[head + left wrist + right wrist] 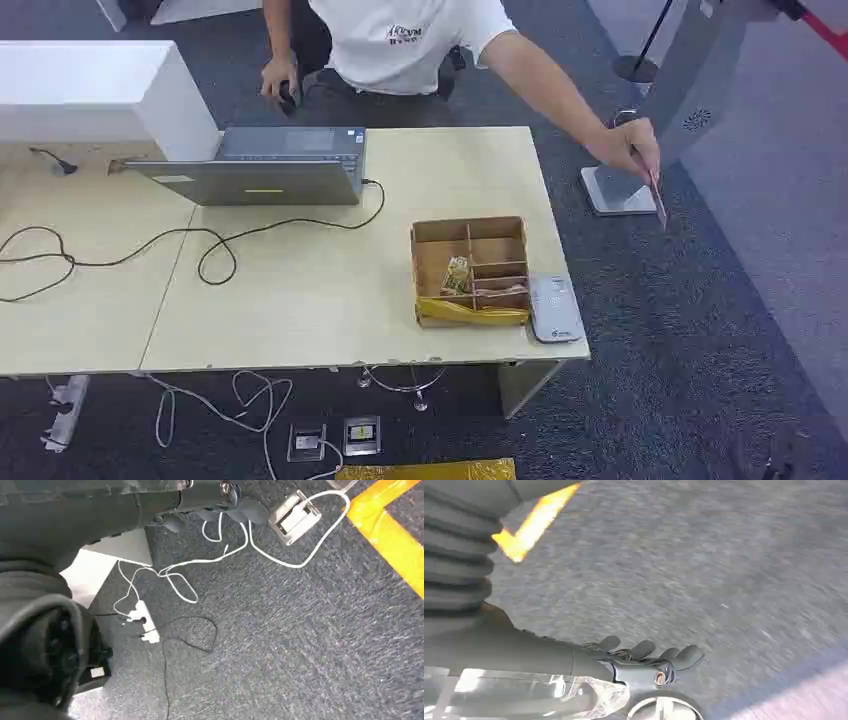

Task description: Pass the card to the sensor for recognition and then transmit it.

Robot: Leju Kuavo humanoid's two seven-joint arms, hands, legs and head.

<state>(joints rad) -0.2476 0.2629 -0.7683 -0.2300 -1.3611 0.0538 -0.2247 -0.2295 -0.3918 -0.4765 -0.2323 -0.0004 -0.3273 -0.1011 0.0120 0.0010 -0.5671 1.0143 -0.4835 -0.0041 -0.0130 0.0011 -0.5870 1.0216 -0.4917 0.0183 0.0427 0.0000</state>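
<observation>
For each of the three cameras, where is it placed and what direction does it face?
Head view: high on the body, looking down at the table, the divided box and a person's hand holding a card.
Left wrist view: hanging, facing carpet, white cables and the left hand.
Right wrist view: facing carpet, right hand.
Both wrist views share grey carpet and yellow tape.

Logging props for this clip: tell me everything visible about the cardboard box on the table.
The cardboard box is brown, open-topped and shallow, split by cardboard dividers into several compartments. It sits flat near the right front corner of the pale table. A small crumpled item lies in one compartment; yellow tape or wrap runs along its front edge. A grey card reader lies against its right side.
</observation>
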